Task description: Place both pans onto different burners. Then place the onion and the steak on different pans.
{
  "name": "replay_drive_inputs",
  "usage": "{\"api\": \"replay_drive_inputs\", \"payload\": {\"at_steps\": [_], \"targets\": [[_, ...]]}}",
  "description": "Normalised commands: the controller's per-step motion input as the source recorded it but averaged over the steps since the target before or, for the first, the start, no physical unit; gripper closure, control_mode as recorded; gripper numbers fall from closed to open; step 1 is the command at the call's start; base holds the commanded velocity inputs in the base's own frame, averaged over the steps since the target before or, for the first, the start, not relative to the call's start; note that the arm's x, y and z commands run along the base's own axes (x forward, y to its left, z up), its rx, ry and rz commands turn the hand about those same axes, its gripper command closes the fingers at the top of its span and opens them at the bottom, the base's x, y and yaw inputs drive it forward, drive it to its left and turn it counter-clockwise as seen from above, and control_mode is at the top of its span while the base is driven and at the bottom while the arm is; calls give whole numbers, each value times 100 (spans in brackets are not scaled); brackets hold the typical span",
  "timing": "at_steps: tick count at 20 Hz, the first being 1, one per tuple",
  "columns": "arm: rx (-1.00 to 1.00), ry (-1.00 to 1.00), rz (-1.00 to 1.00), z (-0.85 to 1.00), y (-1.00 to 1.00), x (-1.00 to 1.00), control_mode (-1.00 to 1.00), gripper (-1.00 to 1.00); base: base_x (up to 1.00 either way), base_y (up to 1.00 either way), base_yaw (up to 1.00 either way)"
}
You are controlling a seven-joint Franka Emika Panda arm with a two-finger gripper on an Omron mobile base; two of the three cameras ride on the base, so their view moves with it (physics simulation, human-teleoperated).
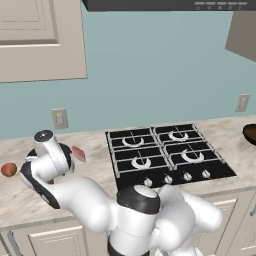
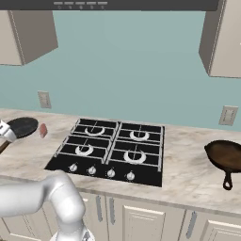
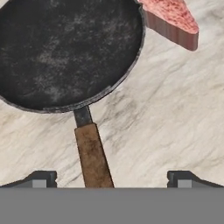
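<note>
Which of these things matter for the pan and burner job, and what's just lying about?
Job: black pan, reddish-brown pan, steak, onion, burners, open pincer.
Just there: wall outlets, cabinets, counter.

I stand in a home kitchen: a black four-burner cooktop (image 2: 112,148) with silver knobs sits in a beige marbled stone counter (image 2: 188,172), cream panelled cabinets (image 1: 40,37) hang on the teal wall (image 2: 132,66).
</note>
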Motion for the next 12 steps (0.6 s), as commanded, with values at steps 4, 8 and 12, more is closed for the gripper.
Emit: {"api": "replay_drive_inputs", "payload": {"at_steps": [4,8,12], "targets": [[0,0,0,-15,8,17,-100,-100,0,0,0],[0,0,0,-17,13,18,-100,-100,0,0,0],[0,0,0,-18,16,15,-100,-100,0,0,0]]}}
